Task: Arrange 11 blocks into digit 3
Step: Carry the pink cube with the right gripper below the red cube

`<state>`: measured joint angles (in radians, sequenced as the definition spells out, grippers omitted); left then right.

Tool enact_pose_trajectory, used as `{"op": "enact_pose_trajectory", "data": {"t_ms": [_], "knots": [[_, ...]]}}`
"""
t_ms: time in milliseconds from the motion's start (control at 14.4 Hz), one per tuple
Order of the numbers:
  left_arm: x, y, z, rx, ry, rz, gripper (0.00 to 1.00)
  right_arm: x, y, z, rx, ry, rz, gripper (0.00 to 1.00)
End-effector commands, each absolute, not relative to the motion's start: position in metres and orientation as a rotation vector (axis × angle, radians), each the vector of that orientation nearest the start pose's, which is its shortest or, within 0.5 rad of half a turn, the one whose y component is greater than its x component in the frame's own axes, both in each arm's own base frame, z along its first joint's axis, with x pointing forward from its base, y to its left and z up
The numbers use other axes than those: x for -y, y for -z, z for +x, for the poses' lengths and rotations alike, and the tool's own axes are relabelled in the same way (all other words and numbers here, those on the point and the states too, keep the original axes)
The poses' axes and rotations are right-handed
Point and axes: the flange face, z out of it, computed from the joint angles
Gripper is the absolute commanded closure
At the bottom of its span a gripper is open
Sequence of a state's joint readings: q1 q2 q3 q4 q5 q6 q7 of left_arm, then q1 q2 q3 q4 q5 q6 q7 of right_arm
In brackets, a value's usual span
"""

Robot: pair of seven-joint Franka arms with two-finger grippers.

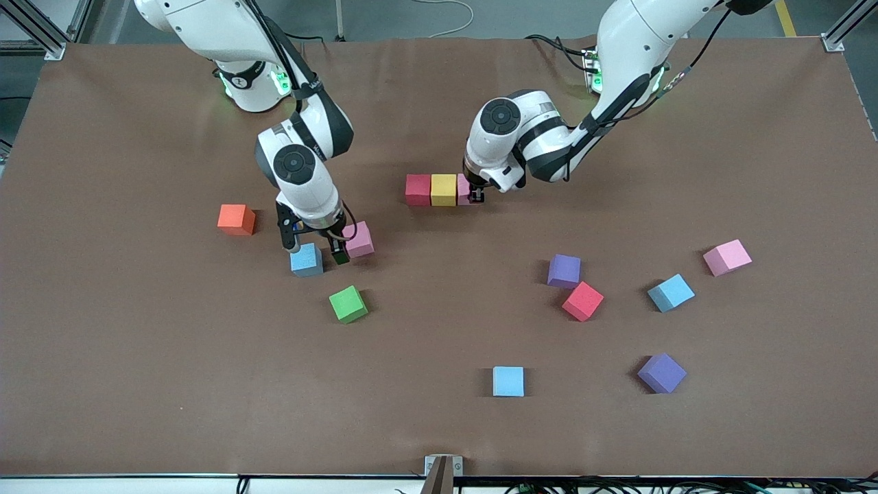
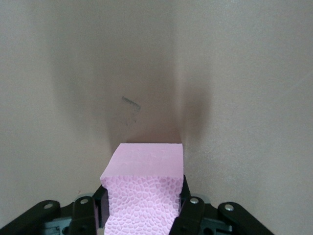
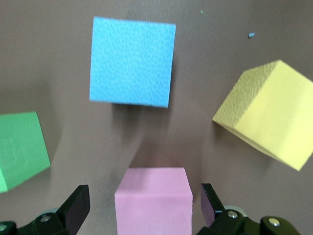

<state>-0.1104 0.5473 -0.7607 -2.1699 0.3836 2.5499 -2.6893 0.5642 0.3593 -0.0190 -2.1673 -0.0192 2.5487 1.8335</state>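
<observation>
Row so far: a red block (image 1: 418,190), a yellow block (image 1: 444,190) and a pink block (image 1: 464,189) sit touching, side by side, mid-table.
Left gripper (image 1: 476,197): clamped shut on that pink block (image 2: 146,181) at the row's end, low at the table.
Step in hand: likely seating the pink block. Before you let go, press it flush against the yellow one, faces square.
Right gripper (image 1: 317,248): jaws spread wide, holding nothing, low around a second pink block (image 3: 153,198), with a blue block (image 1: 306,260) just beside.
Loose blocks: orange (image 1: 236,219), green (image 1: 348,304), purple (image 1: 564,270), others scattered nearer the front camera.
Only in the left wrist view: the fingers (image 2: 190,215) pinching the foam on both sides.
Only in the right wrist view: the pink block centred between the open fingers (image 3: 76,208), and a second yellow block (image 3: 269,117) that the arm hides from the front.
</observation>
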Motion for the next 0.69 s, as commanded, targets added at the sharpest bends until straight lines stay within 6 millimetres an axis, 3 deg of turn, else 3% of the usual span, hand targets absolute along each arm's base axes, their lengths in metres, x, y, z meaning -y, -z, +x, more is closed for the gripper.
{"op": "enact_pose_trajectory", "data": {"t_ms": [0,347,416,485,624], "knots": [[0.442,-0.208,0.357,-2.208,0.230,2.202,0.87,-0.299,-0.222,0.478,-1.829,0.033,-2.546,0.00],[0.442,-0.207,0.356,-2.206,0.232,2.206,0.85,-0.302,-0.206,0.477,-1.822,0.036,-2.544,0.00],[0.443,-0.207,0.357,-2.206,0.232,2.205,0.85,-0.301,-0.203,0.476,-1.825,0.033,-2.547,0.06],[0.443,-0.207,0.357,-2.206,0.232,2.205,0.84,-0.301,-0.203,0.477,-1.824,0.033,-2.546,0.20],[0.443,-0.207,0.356,-2.207,0.233,2.205,0.83,-0.307,-0.205,0.476,-1.811,0.032,-2.546,0.84]]}}
